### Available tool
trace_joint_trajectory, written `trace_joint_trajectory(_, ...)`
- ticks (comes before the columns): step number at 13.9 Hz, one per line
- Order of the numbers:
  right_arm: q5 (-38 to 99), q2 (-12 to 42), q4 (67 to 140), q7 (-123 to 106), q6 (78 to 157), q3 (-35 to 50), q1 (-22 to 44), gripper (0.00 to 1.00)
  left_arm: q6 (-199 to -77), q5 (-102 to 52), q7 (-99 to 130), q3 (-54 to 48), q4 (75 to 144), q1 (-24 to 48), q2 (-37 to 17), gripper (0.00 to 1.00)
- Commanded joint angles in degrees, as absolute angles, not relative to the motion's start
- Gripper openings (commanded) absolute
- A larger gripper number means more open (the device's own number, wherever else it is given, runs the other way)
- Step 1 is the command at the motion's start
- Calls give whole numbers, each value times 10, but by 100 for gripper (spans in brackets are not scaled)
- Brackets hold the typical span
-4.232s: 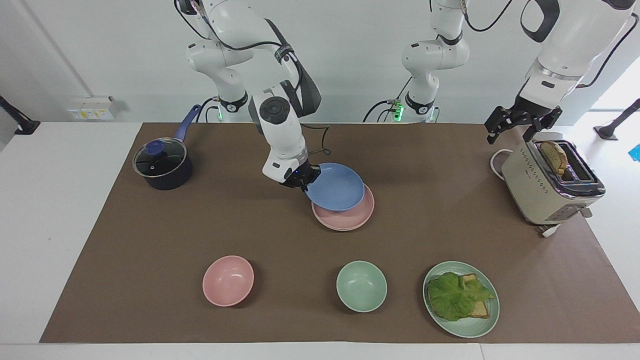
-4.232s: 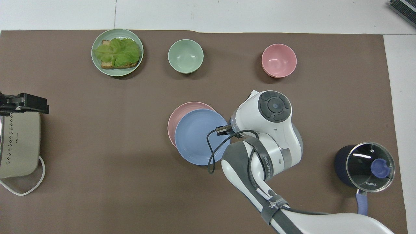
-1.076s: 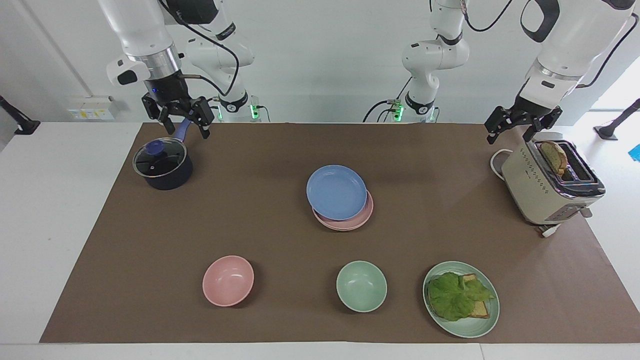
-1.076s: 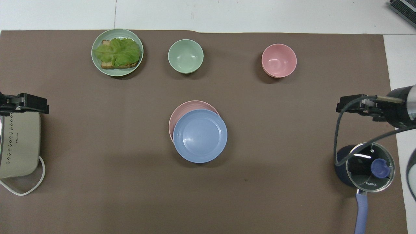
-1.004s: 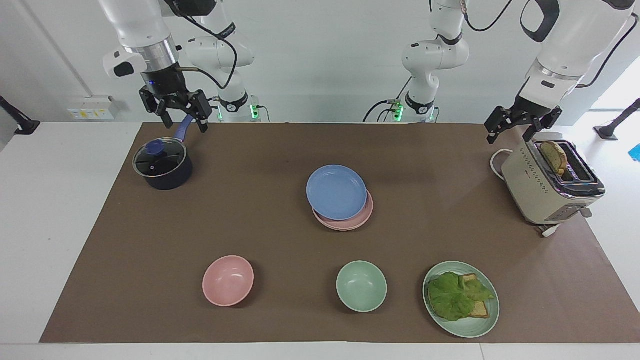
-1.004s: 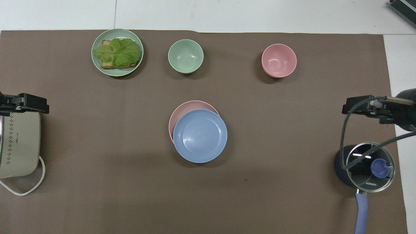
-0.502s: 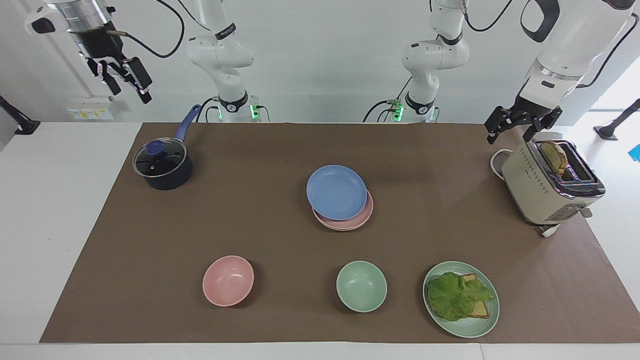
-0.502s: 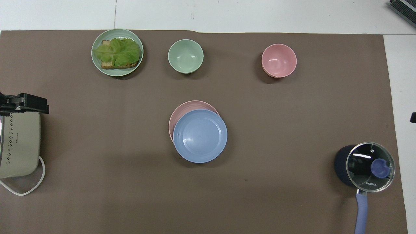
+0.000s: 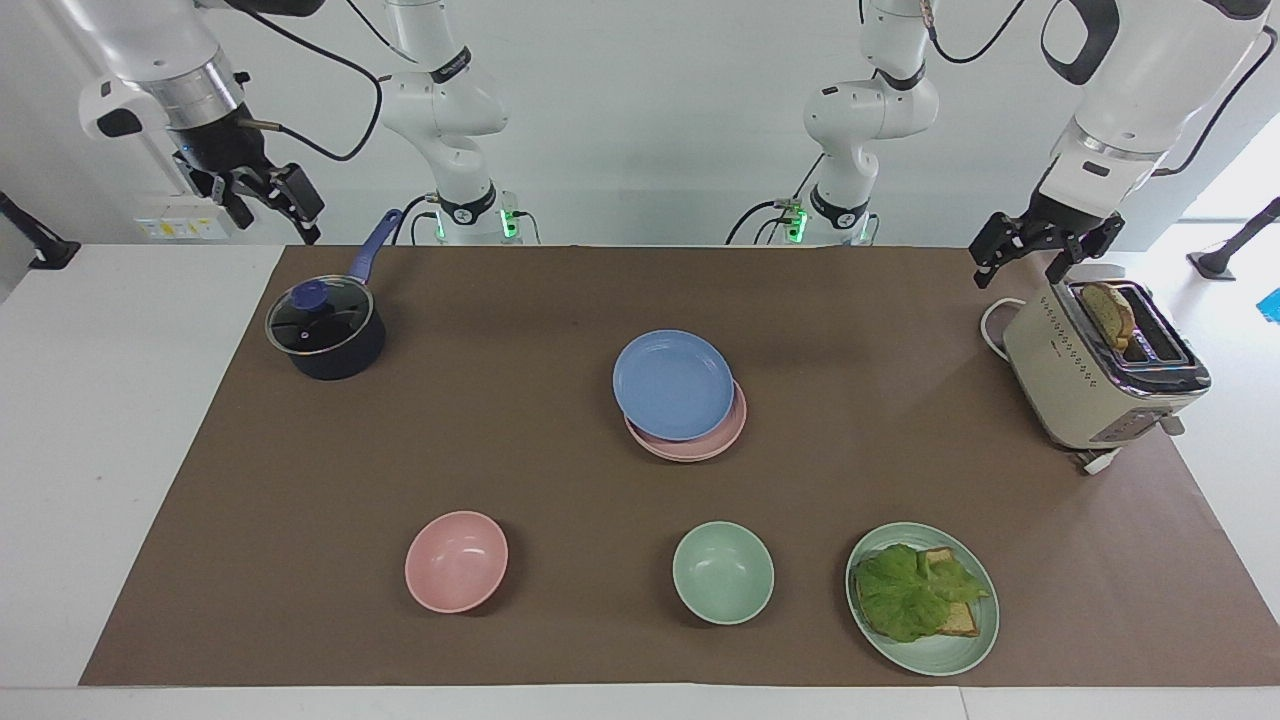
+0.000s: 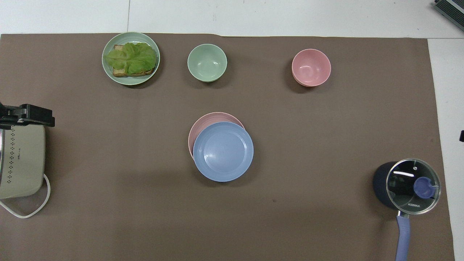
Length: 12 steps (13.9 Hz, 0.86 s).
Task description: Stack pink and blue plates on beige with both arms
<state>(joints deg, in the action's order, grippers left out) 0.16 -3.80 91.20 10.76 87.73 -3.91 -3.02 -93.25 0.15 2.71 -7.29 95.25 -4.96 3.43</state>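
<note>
The blue plate lies on the pink plate in the middle of the brown mat, shifted a little off centre so a crescent of pink shows. No beige plate shows in either view. My right gripper hangs open and empty in the air over the white table top by the mat's corner, near the pot; only a sliver of the right gripper shows from overhead. Above the end of the toaster my left gripper waits, open and empty.
A dark pot with a glass lid and blue handle stands at the right arm's end. The beige toaster with a slice in it stands at the left arm's end. A pink bowl, green bowl and green plate of lettuce and toast lie farthest from the robots.
The right gripper let go of the blue plate on the pink one, drew back past the pot to the table's end, rose, then came down slightly. The left arm has not moved.
</note>
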Motion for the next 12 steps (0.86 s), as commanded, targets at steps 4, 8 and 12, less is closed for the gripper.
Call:
trace_joint_trajectory(4,-5,-51,918,93,875,-36,-29,100,-925,11,25,-75,952,-52,37,100)
trace_joint_trajectory(8,-11,-52,920,91,882,-25,-21,100,-925,11,25,-75,952,-52,37,100)
trace_joint_trajectory(12,-11,-54,925,84,883,-24,-15,100,-925,11,25,-75,952,-52,37,100)
